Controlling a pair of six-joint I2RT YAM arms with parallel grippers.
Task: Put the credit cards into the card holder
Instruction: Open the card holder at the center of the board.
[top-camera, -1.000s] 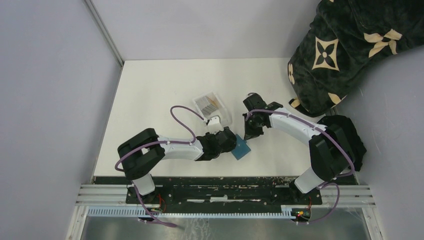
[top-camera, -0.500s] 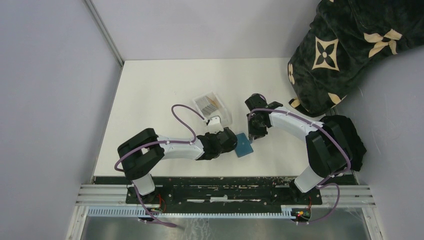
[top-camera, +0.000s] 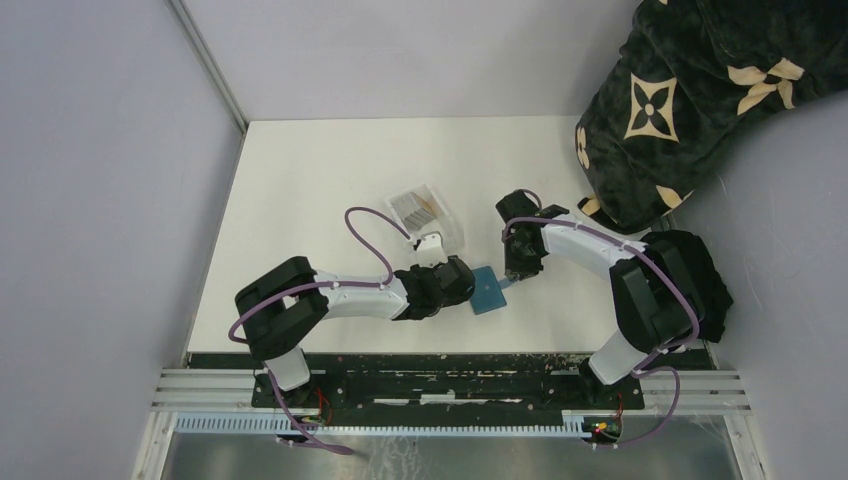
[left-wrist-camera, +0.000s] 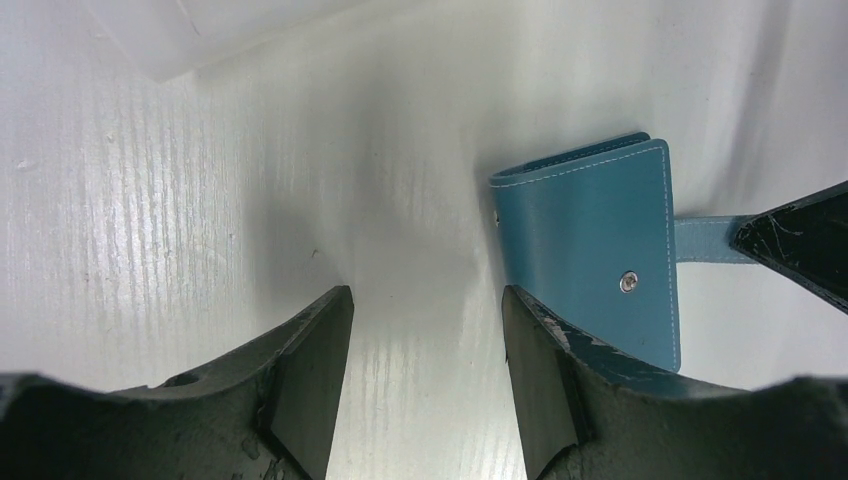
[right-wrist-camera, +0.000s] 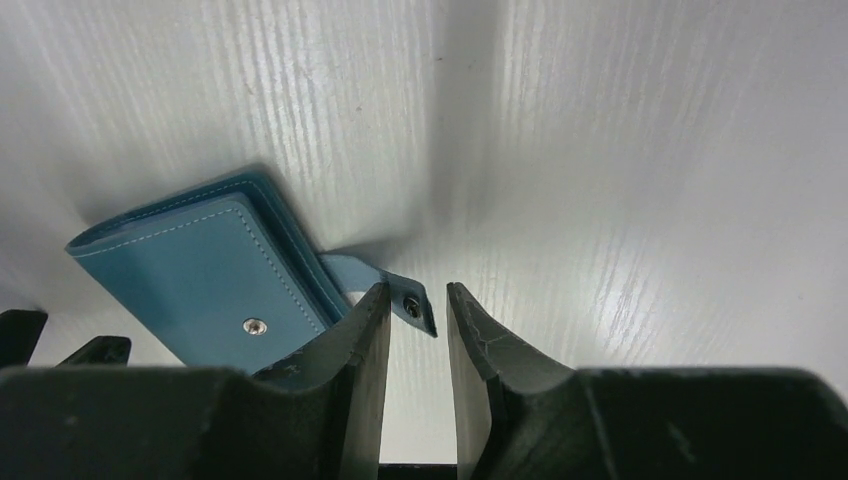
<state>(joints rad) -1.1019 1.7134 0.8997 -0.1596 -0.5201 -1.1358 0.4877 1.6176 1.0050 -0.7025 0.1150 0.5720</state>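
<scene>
The teal card holder (top-camera: 488, 290) lies folded shut on the white table between the two grippers. In the left wrist view the card holder (left-wrist-camera: 600, 240) shows its snap stud, and its tab (left-wrist-camera: 705, 240) points away to the right. My left gripper (left-wrist-camera: 425, 300) is open beside it, its right finger (left-wrist-camera: 545, 360) against the holder's near corner, with bare table between the jaws. My right gripper (right-wrist-camera: 417, 292) is open a narrow way, and the end of the tab (right-wrist-camera: 395, 290) sits loose between its fingertips. The credit cards (top-camera: 420, 207) stand in a clear tray.
The clear plastic tray (top-camera: 440, 225) sits just behind the left gripper; its corner (left-wrist-camera: 200, 30) shows in the left wrist view. A black patterned bag (top-camera: 700, 90) fills the back right corner. Grey walls close the table's left and back sides.
My right gripper's jaws have parted from nearly shut, and the gripper has shifted slightly right and nearer. The card holder has settled a little. The left arm has hardly moved.
</scene>
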